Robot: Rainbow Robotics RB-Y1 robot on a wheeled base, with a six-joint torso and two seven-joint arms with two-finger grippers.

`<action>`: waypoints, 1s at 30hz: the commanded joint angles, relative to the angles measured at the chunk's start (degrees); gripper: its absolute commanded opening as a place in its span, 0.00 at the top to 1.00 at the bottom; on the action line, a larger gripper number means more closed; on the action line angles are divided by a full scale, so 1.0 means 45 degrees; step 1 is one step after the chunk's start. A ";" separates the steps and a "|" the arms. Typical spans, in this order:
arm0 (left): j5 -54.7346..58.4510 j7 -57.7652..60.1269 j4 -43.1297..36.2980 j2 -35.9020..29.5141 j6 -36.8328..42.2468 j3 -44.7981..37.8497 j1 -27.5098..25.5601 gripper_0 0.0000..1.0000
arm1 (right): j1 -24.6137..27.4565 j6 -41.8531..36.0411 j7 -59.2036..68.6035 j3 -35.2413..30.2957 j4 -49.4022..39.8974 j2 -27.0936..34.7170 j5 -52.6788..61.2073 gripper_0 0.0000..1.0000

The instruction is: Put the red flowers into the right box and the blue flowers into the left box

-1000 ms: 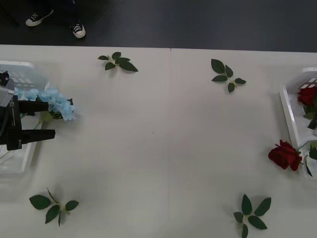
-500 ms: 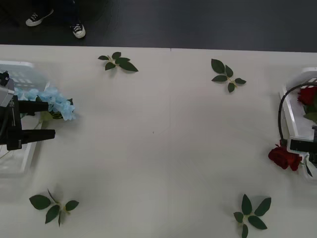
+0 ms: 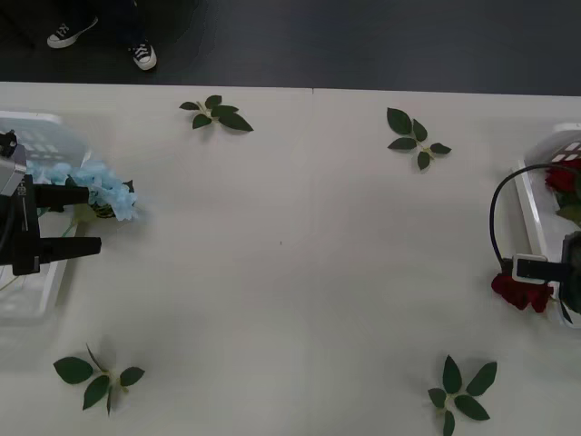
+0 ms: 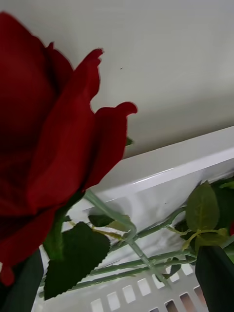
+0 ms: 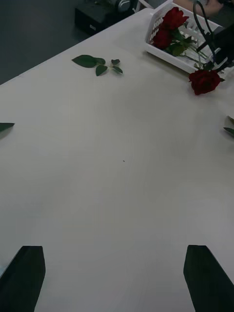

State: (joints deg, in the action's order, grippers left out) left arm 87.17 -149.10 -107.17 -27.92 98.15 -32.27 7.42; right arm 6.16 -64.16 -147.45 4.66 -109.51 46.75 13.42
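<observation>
White table (image 3: 300, 272): a pale, plain top carried everything, with a dark floor beyond its far edge.
Left box (image 3: 36, 132): a white latticed basket sat at the table's left edge, partly under the left arm.
Blue flowers (image 3: 104, 189): pale blue clusters lay across the left box's inner rim, the outermost bloom hanging over onto the table.
Left gripper (image 3: 80, 219): it hovered at the left box, black fingers spread wide and holding nothing; one finger (image 3: 71, 193) lay just beside the blue clusters, the other (image 3: 73, 246) nearer the robot. In the left wrist view the two fingers (image 5: 22, 284) stood at the corners over bare table.
Right box (image 3: 536, 209): a white slatted basket sat at the table's right edge, with a red bloom (image 3: 561, 177) and green stems inside.
Red rose outside the box (image 3: 519, 292): it lay on the table touching the right box's outer wall, its stem crossing the rim into the box in the right wrist view (image 4: 53, 146).
Right gripper (image 3: 574, 277): it sat low over that rose at the box wall, a black cable looping above it. Its dark fingers (image 4: 217, 278) stood apart on either side of the stem and leaves; they gripped nothing.
Loose leaf sprigs: four lay on the table, two far (image 3: 216, 113) (image 3: 413, 136) and two near (image 3: 95, 377) (image 3: 461, 389).
</observation>
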 commanded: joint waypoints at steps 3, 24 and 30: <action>0.0063 -0.0793 -0.0305 -0.0456 -0.0091 -0.0074 0.0187 0.17 | -0.0099 -0.0507 -0.0123 -0.0294 -0.0158 0.0003 -0.0658 0.07; 0.0063 -0.0793 -0.0305 -0.0456 -0.0091 -0.0074 0.0187 0.17 | -0.0665 0.0548 -0.0143 -0.0333 0.1385 -0.0310 -0.1029 0.08; 0.0063 -0.0793 -0.0305 -0.0456 -0.0091 -0.0074 0.0187 0.17 | -0.1232 0.0723 -0.0162 -0.0353 0.1971 -0.0661 -0.1400 0.08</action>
State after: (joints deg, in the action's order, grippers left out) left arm 87.17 -149.10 -107.17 -27.92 98.15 -32.27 7.42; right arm 2.09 -61.62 -147.45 4.37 -101.25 45.14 7.78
